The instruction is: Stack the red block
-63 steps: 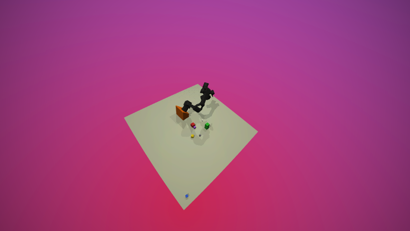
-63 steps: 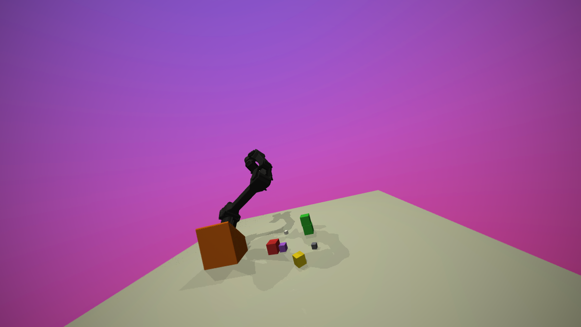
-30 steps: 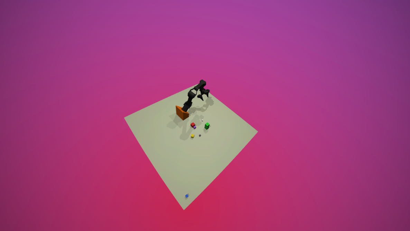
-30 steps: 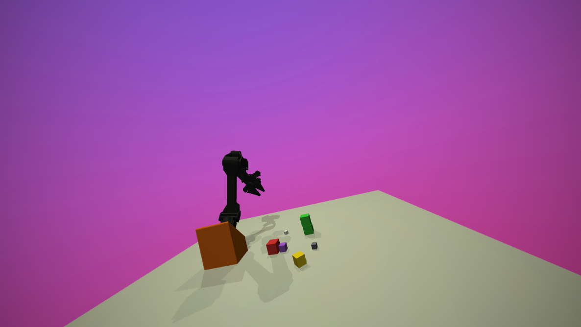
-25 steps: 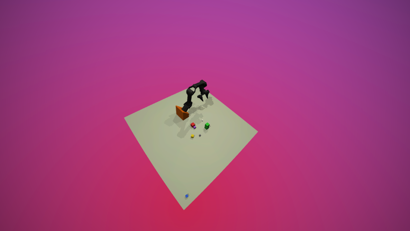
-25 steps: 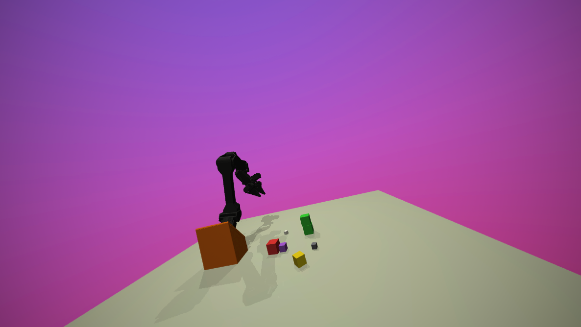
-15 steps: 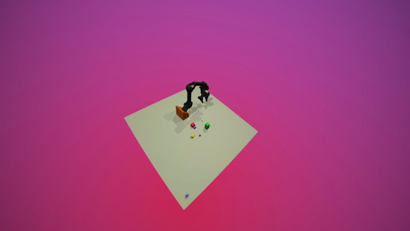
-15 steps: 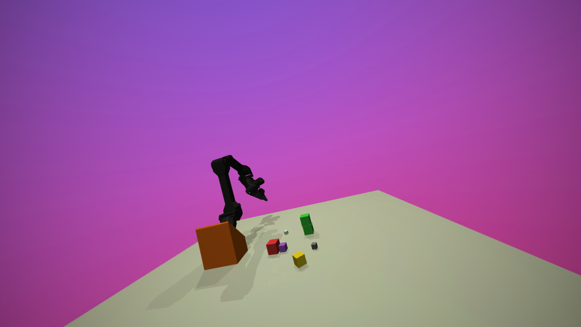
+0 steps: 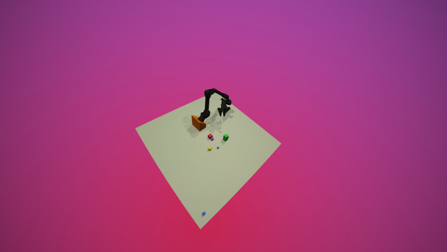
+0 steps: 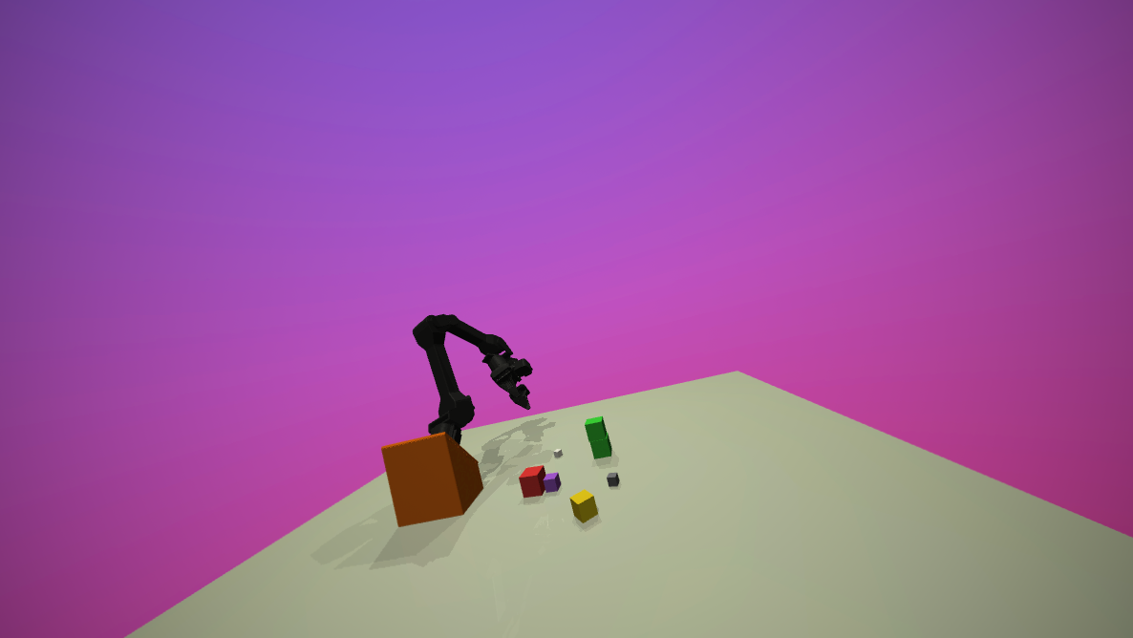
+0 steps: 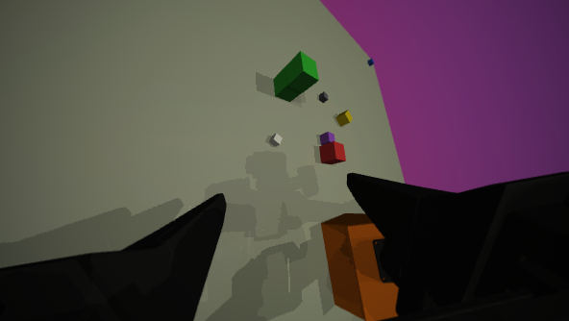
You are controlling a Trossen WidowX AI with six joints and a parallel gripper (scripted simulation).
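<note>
The red block [image 9: 209, 136] [image 10: 531, 482] [image 11: 332, 153] sits on the table top, right beside a small purple cube. The green tower [image 9: 225, 137] [image 10: 598, 437] [image 11: 295, 78] is two green blocks stacked upright, the upper one slightly offset in the exterior view. My gripper [image 9: 222, 115] [image 11: 287, 188] is open and empty, its fingers wide apart. It hangs high above the table, back from both the red block and the tower. In the exterior view the gripper [image 10: 526, 406] shows small and dark, its fingers overlapping.
The purple cube [image 9: 212, 139] [image 10: 552, 481] [image 11: 328, 137] seems to touch the red block. A white cube [image 10: 558, 453] [image 11: 276, 139], a dark grey cube [image 10: 612, 479] [image 11: 323, 97] and a yellow block [image 10: 584, 506] [image 11: 344, 118] lie around. An orange block [image 9: 198, 123] [image 10: 428, 483] [image 11: 346, 259] stands by the arm's base. A blue block [image 9: 203, 213] lies far off.
</note>
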